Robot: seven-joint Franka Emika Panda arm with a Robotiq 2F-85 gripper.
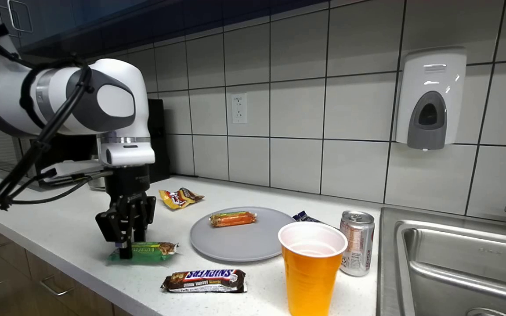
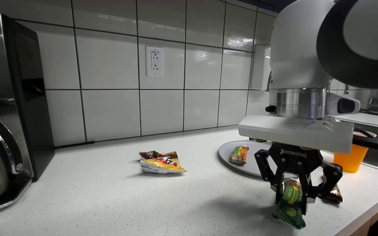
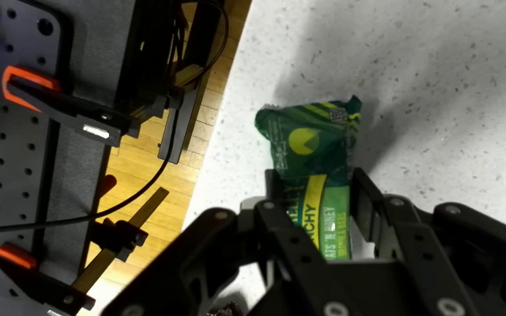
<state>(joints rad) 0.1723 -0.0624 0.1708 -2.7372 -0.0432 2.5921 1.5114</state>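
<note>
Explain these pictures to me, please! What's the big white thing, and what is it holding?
The big white thing is a robot arm: a machine that bends at joints, a bit like yours. Two pictures are taken from outside it; the close-up is from its wrist, looking down. At the arm's end, a gripper pinches a green snack bar from both sides. On the counter lie a yellow wrapper, a chocolate bar and a grey plate with an orange snack bar on it. An orange cup and a can stand there too.
</note>
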